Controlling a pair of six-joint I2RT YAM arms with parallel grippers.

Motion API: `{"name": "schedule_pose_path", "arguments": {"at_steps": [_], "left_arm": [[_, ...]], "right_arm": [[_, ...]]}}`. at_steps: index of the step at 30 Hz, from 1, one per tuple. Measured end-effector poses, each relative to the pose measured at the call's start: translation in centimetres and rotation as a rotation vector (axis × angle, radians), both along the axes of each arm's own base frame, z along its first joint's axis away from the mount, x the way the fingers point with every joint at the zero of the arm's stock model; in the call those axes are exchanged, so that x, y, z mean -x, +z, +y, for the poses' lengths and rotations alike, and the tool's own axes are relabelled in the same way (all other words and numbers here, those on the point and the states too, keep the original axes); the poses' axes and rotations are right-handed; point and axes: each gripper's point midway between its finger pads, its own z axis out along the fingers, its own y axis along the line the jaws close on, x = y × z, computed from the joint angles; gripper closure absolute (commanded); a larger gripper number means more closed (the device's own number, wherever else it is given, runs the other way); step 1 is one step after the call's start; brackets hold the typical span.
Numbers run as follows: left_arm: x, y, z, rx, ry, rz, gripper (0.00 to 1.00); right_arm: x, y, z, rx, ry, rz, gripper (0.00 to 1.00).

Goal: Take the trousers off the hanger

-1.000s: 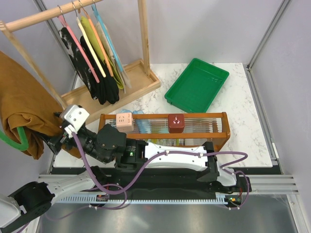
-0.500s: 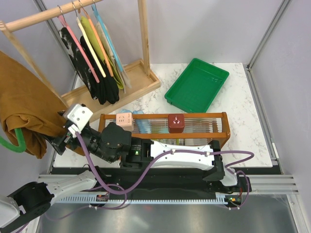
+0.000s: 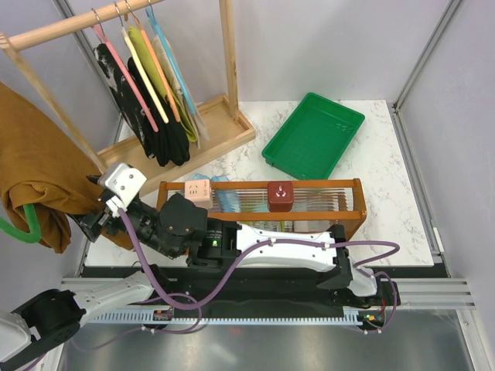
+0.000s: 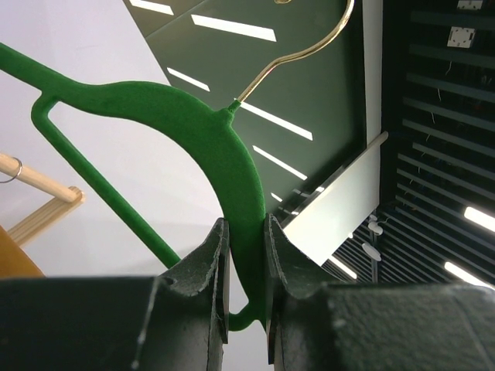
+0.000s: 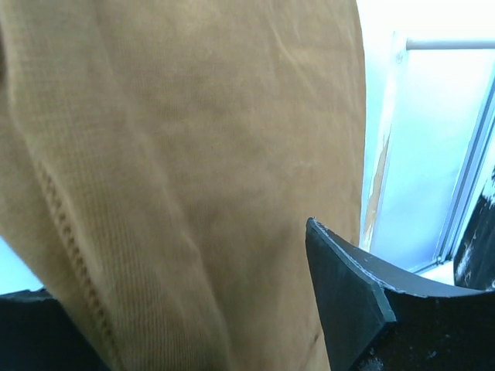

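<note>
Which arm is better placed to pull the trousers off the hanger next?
Right: the right gripper is open with the trousers between its fingers; the left gripper is clamped on the hanger, steadying it.

The right arm [image 3: 286, 251] is raised high, reaching from its base at the near right across to the left. Its wrist [image 3: 182, 224] is bent and the right gripper [image 3: 87, 222] has its jaws spread wide on either side of the trousers [image 5: 155, 116]. The left arm [image 3: 100, 297] runs out past the near-left corner, and the left gripper [image 4: 245, 232] is clamped on the hanger [image 4: 193, 116].
</note>
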Motion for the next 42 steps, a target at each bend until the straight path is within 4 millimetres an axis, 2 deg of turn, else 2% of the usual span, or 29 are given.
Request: {"name": "schedule_pose_path", "arguments": {"at_steps": [2, 5, 6, 7, 8, 10, 11, 12, 19, 23, 26, 28, 30, 31, 34, 42], "left_arm": [[0.0, 0.0, 0.0, 0.000, -0.001, 0.000, 0.98], [0.0, -0.1, 0.0, -0.001, -0.002, 0.001, 0.98], [-0.1, -0.1, -0.1, -0.003, -0.001, 0.003, 0.98], [-0.1, -0.2, -0.1, -0.005, -0.001, 0.005, 0.98], [-0.2, -0.3, -0.2, -0.008, -0.002, 0.008, 0.98], [-0.3, -0.6, -0.3, -0.016, -0.003, 0.016, 0.98], [-0.4, -0.8, -0.4, -0.022, -0.005, 0.022, 0.98], [-0.4, -0.9, -0.4, -0.025, -0.005, 0.026, 0.98], [0.0, -1.7, -0.1, -0.030, -0.025, 0.031, 0.98], [0.5, -2.3, -0.1, -0.033, -0.061, 0.033, 0.98], [0.5, -2.7, -0.1, -0.041, -0.075, 0.040, 0.98], [0.4, -2.8, -0.2, -0.045, -0.078, 0.046, 0.98], [0.4, -3.0, -0.2, -0.050, -0.079, 0.052, 0.98], [0.4, -3.0, -0.2, -0.050, -0.081, 0.054, 0.98], [0.6, -2.8, -0.3, -0.044, -0.100, 0.046, 0.98], [0.5, -2.8, -0.5, -0.042, -0.130, 0.048, 0.98]], "right_arm": [[-0.2, 0.1, 0.2, -0.013, -0.009, 0.000, 0.30], [-0.5, 0.3, 0.5, -0.032, -0.027, -0.002, 0.40], [-0.7, 0.2, 0.7, -0.035, -0.036, -0.004, 0.54], [-0.8, 0.0, 0.8, -0.036, -0.042, -0.006, 0.63], [-0.9, -0.1, 0.9, -0.041, -0.051, -0.002, 0.77], [-1.3, -0.2, 0.9, -0.038, -0.069, -0.010, 0.86], [-1.5, -0.3, 0.9, -0.037, -0.078, -0.009, 0.95], [-1.7, -0.3, 0.8, -0.037, -0.089, -0.006, 0.99], [-2.2, -0.3, 0.4, -0.030, -0.117, 0.001, 1.00], [-2.3, -0.2, 0.1, -0.015, -0.122, -0.006, 0.80], [-2.5, 0.6, -0.8, -0.008, -0.128, -0.012, 0.70], [-2.5, 1.7, -1.8, -0.020, -0.129, -0.014, 0.71], [-2.4, 3.0, -2.7, -0.046, -0.127, -0.014, 0.96], [-2.4, 3.6, -3.1, -0.059, -0.128, -0.014, 1.00], [-2.3, 4.9, -4.0, -0.093, -0.131, -0.009, 1.00], [-2.7, 6.5, -4.8, -0.158, -0.154, 0.015, 1.00]]}}
